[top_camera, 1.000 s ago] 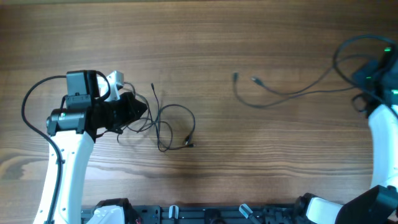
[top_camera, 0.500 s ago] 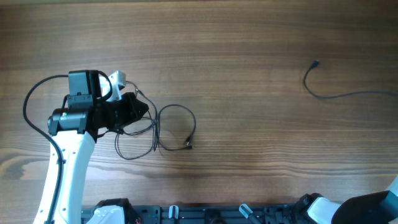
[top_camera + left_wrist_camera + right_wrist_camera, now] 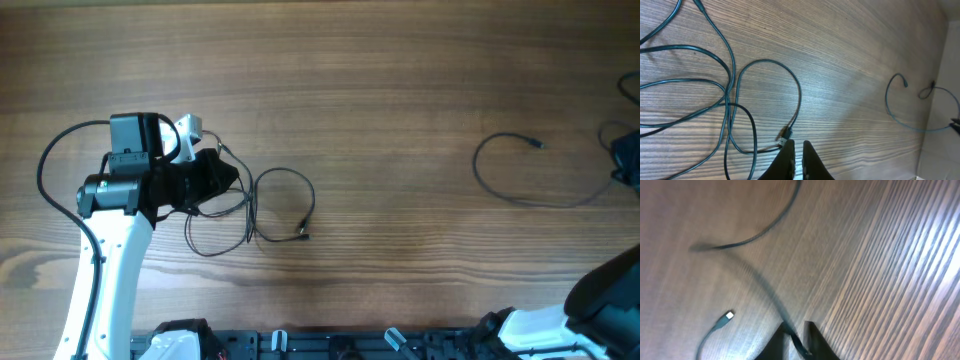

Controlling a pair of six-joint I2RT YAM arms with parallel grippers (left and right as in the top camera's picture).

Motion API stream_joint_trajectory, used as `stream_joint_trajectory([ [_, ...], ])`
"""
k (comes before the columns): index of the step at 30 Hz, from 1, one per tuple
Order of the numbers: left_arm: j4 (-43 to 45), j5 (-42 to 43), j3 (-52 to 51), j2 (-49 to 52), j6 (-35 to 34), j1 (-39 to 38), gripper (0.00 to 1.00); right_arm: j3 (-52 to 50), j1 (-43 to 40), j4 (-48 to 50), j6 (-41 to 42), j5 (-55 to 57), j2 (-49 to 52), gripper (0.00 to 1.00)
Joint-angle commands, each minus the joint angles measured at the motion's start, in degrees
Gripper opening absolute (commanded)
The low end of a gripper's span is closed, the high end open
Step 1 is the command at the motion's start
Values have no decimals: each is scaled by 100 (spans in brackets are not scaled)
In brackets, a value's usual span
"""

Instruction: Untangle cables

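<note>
Wood worktop [image 3: 400, 70], grain running L-R. Far L: L pincer [image 3: 228, 180] sits over the L edge of the tangled cables [image 3: 250, 205]. L wrist cam shows its jaws nearly together, so clenched. Can't tell if a strand is nipped; the contact pt is hidden under the fingers. Small white block [image 3: 190, 127] beside that wrist, can't ID it. Tangle is a few thin black loops crossing each other, w/ one round loop ending in a plug [image 3: 303, 235] on its R side.

R side, well apart from the tangle: loose cable [image 3: 477, 170] in an open curve. One end lies free, the other runs to R pincer [image 3: 628, 160], mostly cut off at frame edge. R wrist cam is blurred, but a cord rises from between the fingers, and R pincer is opening, not clamped on loose cable.

Handling, my read: cords v. light, floppy, zero stiffness. They prob slide easily on wood, so pulling one drags the rest unless pinned. Plugs will snag at crossings, so no yanking. Best hold prob near a plug end or on the outer loop, away from crossings. Cords are far thinner than the fingers, so easy to miss.
</note>
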Motion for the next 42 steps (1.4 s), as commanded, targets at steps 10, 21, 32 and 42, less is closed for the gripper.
stream_joint_trajectory([
  [10, -26, -81, -37, -33, 140, -33, 8, -52, 68, 251, -426, -2159, 125, 91],
  [21, -55, -146, -48, -33, 138, -33, 8, -55, 1386, 297, -1523, -2000, 125, 91],
  [32, -55, -146, -48, -33, 138, -33, 8, -55, 2765, 275, -2599, -807, 457, 95],
  [42, -55, -603, -48, -33, 136, -33, 8, -55, 3040, 181, -2826, -107, 1165, 95],
])
